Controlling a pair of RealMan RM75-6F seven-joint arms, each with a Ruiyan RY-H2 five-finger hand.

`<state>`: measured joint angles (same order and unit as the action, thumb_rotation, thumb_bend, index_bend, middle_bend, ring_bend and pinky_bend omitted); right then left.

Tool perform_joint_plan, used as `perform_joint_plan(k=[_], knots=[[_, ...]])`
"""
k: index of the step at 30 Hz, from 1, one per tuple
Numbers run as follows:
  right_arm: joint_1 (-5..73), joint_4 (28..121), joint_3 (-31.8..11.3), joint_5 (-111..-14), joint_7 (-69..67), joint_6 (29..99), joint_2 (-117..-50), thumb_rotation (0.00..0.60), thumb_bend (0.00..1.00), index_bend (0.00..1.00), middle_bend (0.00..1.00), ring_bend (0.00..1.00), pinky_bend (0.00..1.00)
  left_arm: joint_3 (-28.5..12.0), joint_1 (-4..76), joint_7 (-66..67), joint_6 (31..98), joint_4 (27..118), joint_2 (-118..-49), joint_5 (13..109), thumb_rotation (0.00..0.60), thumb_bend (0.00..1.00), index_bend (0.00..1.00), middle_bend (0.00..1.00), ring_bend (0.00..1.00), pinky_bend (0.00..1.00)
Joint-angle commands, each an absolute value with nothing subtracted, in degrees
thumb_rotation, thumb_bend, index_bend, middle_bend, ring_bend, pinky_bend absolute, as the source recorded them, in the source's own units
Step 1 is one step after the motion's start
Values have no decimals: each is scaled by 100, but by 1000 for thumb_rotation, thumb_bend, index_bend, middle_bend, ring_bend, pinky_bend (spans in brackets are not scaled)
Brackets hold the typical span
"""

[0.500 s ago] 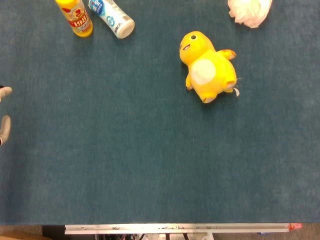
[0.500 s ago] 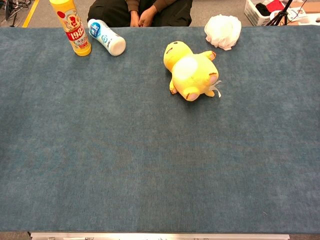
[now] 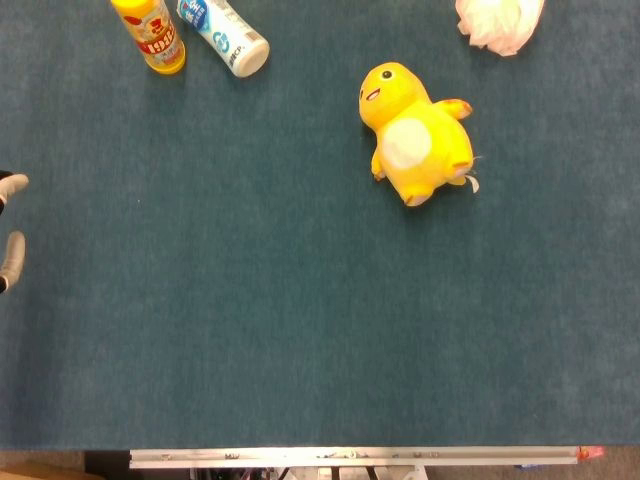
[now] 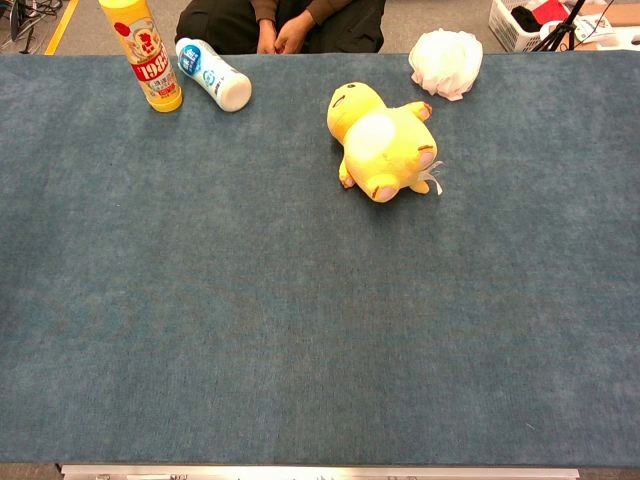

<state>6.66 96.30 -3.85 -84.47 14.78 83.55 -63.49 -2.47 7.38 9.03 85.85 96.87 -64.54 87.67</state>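
Only two pale fingertips (image 3: 12,250) of my left hand (image 3: 8,220) show, at the left edge of the head view. They are spread apart over the blue table cloth with nothing between them. The chest view shows no hand. My right hand appears in neither view. A yellow plush toy (image 3: 415,140) (image 4: 385,140) with a white belly lies on its back right of centre, far from the left hand. A yellow bottle (image 3: 150,35) (image 4: 145,55) stands upright at the far left. Beside it a white and blue bottle (image 3: 225,35) (image 4: 213,72) lies on its side.
A crumpled white bundle (image 3: 500,20) (image 4: 446,62) sits at the far right of the table. A person (image 4: 280,20) sits behind the far edge, with a white basket (image 4: 520,20) on the floor beyond. The metal front rail (image 3: 350,457) marks the near edge.
The left hand's fingertips have edged very slightly further into the head view. Nothing else has moved.
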Motion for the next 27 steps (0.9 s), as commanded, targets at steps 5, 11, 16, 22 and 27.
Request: perform_joint_plan(k=[5, 11, 16, 22, 27], knots=[[741, 9639, -310, -8763, 1238, 8319, -6376, 600, 264, 79, 462, 372, 484, -253, 737, 857, 8590, 9685, -6439, 8780, 600, 472, 235, 242, 137, 67], [1044, 9603, -208, -9507, 884, 8205, -6528, 600, 263, 84, 462, 372, 484, -258, 735, 844, 8601, 9688, -6442, 8794, 600, 473, 235, 242, 137, 67], [1401, 9234, -214, -10314, 459, 8354, -7034, 600, 283, 84, 492, 403, 494, -253, 700, 827, 8665, 9711, -6424, 8820, 600, 472, 235, 242, 137, 67], [1784, 8633, -260, -10967, 295, 8530, -7821, 600, 429, 59, 631, 590, 663, -246, 627, 814, 8765, 9777, -6375, 8823, 600, 472, 234, 242, 137, 67], [2079, 8245, -321, -11324, 567, 8564, -8355, 600, 691, 0, 799, 781, 842, -248, 584, 796, 8828, 9838, -6331, 8835, 600, 472, 234, 242, 137, 67]])
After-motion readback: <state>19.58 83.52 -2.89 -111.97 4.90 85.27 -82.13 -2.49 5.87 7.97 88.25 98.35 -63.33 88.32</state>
